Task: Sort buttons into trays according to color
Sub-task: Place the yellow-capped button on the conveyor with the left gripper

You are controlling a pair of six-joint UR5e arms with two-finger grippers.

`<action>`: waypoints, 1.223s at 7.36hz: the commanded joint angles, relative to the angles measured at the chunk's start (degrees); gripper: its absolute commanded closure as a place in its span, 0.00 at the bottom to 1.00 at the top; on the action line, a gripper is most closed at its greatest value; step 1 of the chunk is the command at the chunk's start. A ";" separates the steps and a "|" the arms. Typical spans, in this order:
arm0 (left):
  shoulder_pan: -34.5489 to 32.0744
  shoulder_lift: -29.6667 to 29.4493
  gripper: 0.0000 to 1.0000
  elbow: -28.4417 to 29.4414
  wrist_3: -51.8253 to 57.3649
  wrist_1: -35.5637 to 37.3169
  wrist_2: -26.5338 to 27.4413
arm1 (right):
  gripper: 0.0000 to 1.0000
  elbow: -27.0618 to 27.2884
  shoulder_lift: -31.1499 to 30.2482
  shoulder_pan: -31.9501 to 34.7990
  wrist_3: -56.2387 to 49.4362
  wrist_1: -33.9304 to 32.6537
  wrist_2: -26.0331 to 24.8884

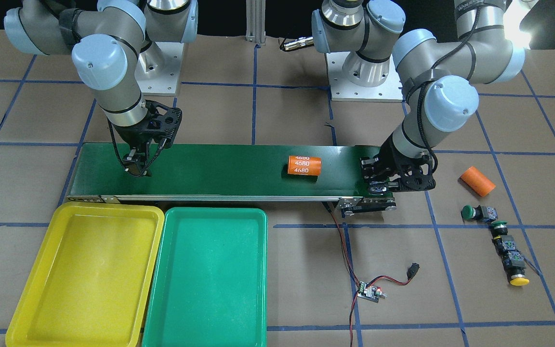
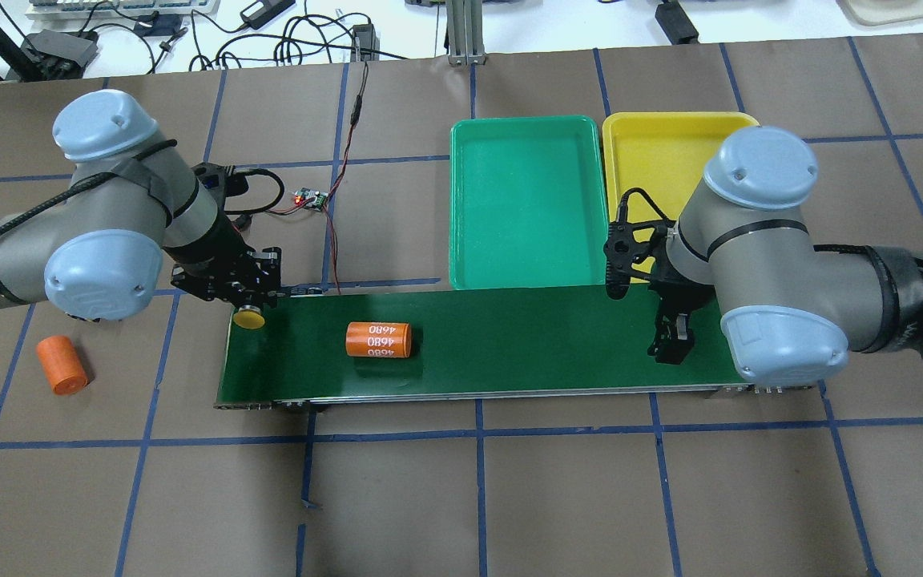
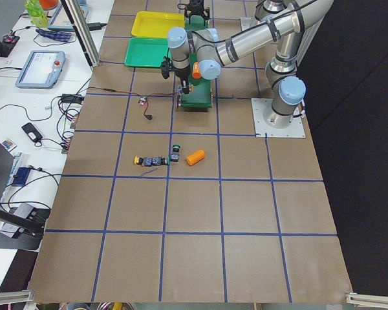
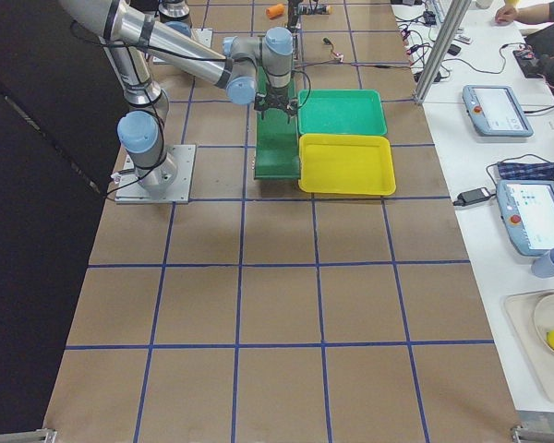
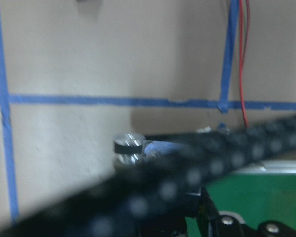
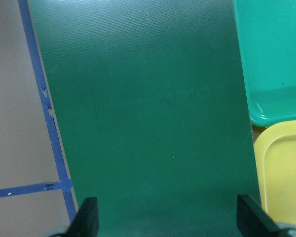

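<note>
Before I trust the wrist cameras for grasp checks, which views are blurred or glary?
Left wrist view: soft throughout, with a defocused dark band crossing the foreground. Right wrist view: sharp, belt evenly lit. Front-facing view: a blown-out bright patch at top right, otherwise crisp.

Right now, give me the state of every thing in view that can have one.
Left end effector: shut on a yellow button at the conveyor belt's end.
Right end effector: open, empty, over the belt.
Yellow tray: empty.
Green tray: empty.
Orange cylinder on the belt: lying on its side.
Two green buttons: lying on the table, unsorted.
Other yellow button: lying on the table, unsorted.
</note>
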 commanded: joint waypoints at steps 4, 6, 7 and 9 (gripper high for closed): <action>-2.25 0.62 0.38 -5.06 1.43 0.74 0.08 | 0.00 0.00 0.28 -0.33 -0.52 -0.95 -0.07; -2.08 1.22 0.00 -5.15 1.45 2.32 0.25 | 0.00 0.00 0.36 -0.33 -0.52 -0.95 0.02; -1.90 1.75 0.00 -4.11 1.54 1.72 0.34 | 0.00 0.00 0.36 -0.33 -0.52 -0.95 -0.06; 1.24 1.58 0.00 0.45 2.24 0.14 0.25 | 0.00 0.00 0.36 -0.33 -0.52 -0.95 -0.07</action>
